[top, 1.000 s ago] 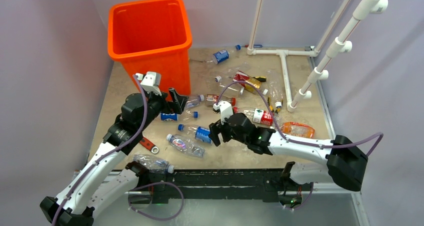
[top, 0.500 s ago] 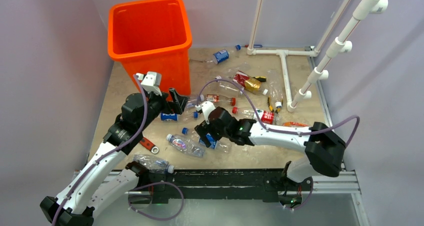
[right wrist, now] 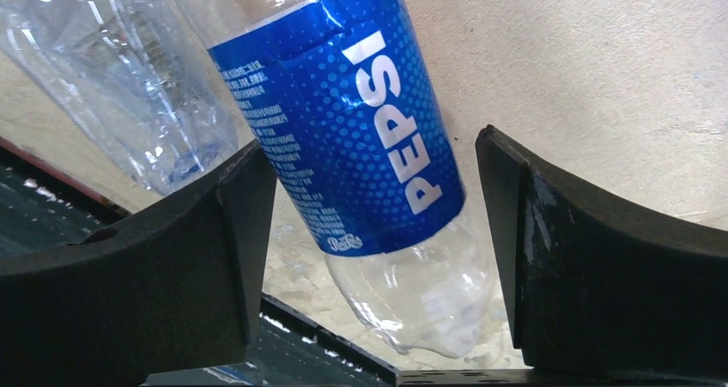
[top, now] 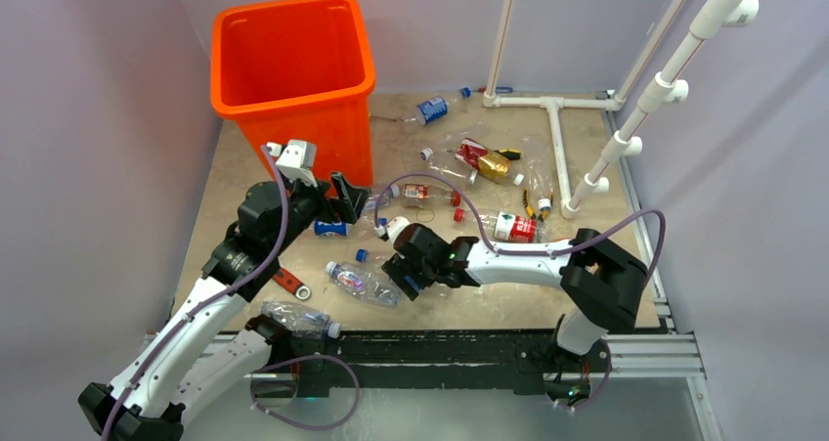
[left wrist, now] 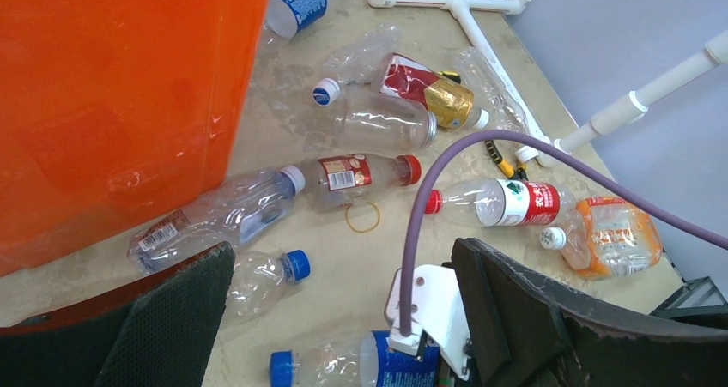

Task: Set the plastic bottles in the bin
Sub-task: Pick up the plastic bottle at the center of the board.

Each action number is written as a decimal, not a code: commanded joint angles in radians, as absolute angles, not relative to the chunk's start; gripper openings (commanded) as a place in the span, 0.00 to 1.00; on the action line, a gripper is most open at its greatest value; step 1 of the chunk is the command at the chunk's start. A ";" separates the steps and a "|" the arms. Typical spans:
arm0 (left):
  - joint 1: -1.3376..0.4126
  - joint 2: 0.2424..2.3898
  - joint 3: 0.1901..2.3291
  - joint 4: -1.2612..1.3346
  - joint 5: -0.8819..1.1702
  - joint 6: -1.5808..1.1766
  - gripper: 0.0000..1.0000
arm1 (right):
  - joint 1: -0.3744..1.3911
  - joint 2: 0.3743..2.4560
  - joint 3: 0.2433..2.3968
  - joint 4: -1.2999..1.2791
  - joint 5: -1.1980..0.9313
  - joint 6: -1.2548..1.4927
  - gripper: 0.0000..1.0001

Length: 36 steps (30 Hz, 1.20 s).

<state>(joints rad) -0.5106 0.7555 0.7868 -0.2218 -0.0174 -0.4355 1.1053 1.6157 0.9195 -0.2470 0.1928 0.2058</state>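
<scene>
The orange bin [top: 293,69] stands at the back left; its wall fills the left of the left wrist view [left wrist: 112,87]. Several plastic bottles lie on the table. My right gripper [top: 401,277] is open and straddles a blue-labelled Pepsi bottle [right wrist: 360,138] lying on the table; the left finger is close to the label and the right finger stands clear of it. That bottle also shows in the left wrist view [left wrist: 403,365]. My left gripper [top: 344,197] is open and empty in front of the bin [left wrist: 342,258]. The orange-tinted bottle [left wrist: 614,237] lies at the right.
A clear bottle [top: 362,283] lies beside the right gripper, another [top: 298,318] at the near edge. Red-labelled bottles [top: 415,193] [top: 508,228] lie mid-table, a Pepsi bottle [top: 430,109] at the back. A red-handled wrench [top: 290,283], a screwdriver [top: 528,204] and a white pipe frame [top: 557,138] are present.
My right arm has come down over the Pepsi bottle, jaws open. The left arm has not moved.
</scene>
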 commanded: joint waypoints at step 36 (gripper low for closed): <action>-0.506 0.749 1.008 0.103 0.125 -0.438 0.99 | 1.131 0.701 0.564 0.361 0.184 0.215 0.41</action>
